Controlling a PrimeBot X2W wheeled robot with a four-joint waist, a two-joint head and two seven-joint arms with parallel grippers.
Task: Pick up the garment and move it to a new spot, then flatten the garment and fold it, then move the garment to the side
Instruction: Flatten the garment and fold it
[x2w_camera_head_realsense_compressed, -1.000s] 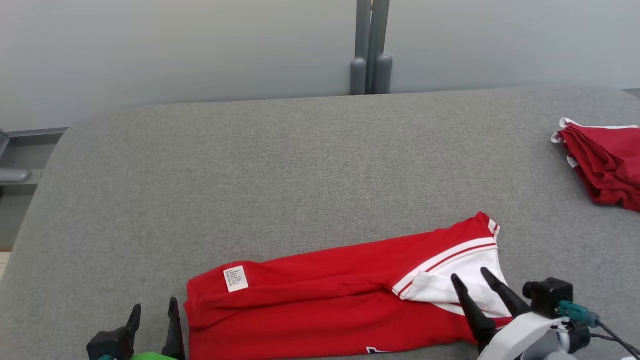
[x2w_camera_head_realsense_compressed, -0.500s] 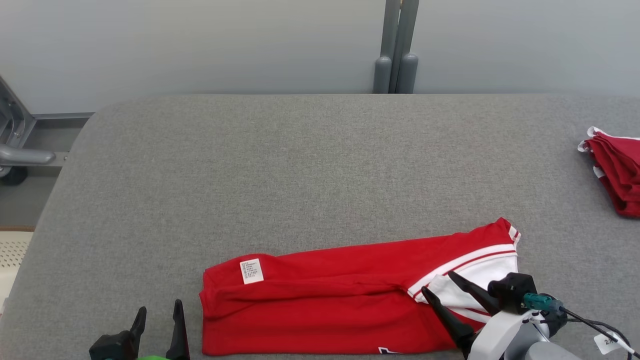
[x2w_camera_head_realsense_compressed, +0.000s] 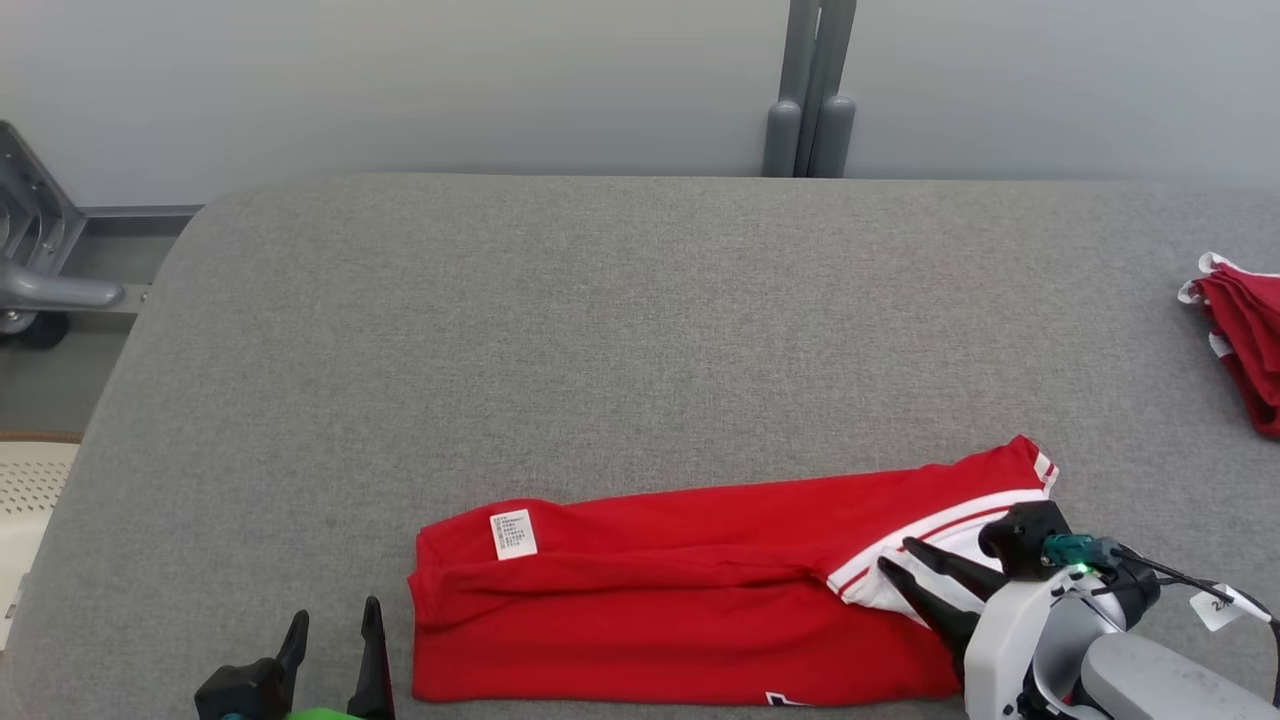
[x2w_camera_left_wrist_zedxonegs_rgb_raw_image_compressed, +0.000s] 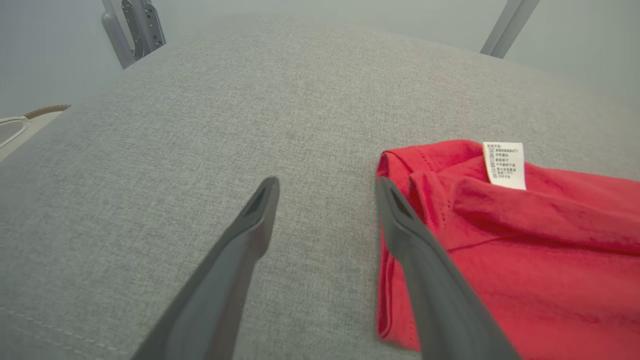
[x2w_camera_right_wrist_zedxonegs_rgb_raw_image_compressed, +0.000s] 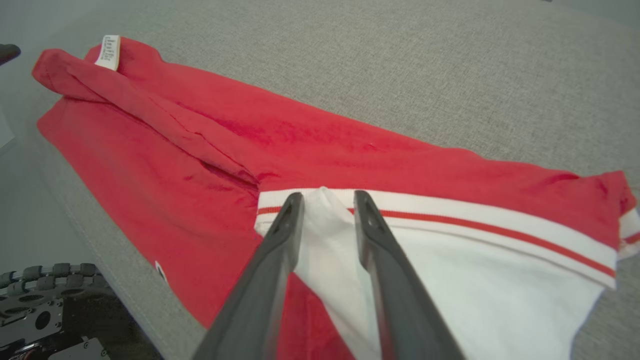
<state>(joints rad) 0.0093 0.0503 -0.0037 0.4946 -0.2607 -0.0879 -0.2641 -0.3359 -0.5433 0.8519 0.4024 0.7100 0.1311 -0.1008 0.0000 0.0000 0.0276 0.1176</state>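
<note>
**Two sets of fingers, one folded red garment**

Looking down on the garment (x2w_camera_head_realsense_compressed: 650, 610), lying as a long red band along the near part of the grey surface (x2w_camera_head_realsense_compressed: 600, 330), running left to right and angling slightly away at its right end. Showing a small white care label (x2w_camera_head_realsense_compressed: 513, 533) near the left end, on the upper fold. Carrying a white panel (x2w_camera_head_realsense_compressed: 960, 520) at the right end, edged with a red-and-white stripe.

Hovering at the lower left: the left gripper (x2w_camera_head_realsense_compressed: 336, 612), fingers standing wide apart and holding nothing. Pointing, in the left wrist view, over bare surface just beside the garment's left edge, with one finger crossing in front of the red hem and contact there impossible to judge.

Reaching in from the lower right: the right gripper (x2w_camera_head_realsense_compressed: 893, 553), fingers drawn narrow over the white panel. Straddling, in the right wrist view, a small raised ridge of white cloth just below the stripe — tips standing a little apart, and no telling whether clamping that ridge or merely bracketing it.

Sitting well apart at the far right edge of the surface: a second pile of red cloth (x2w_camera_head_realsense_compressed: 1245, 330) with white trim. Rising behind the surface against the pale wall — a grey post (x2w_camera_head_realsense_compressed: 810, 90).
</note>
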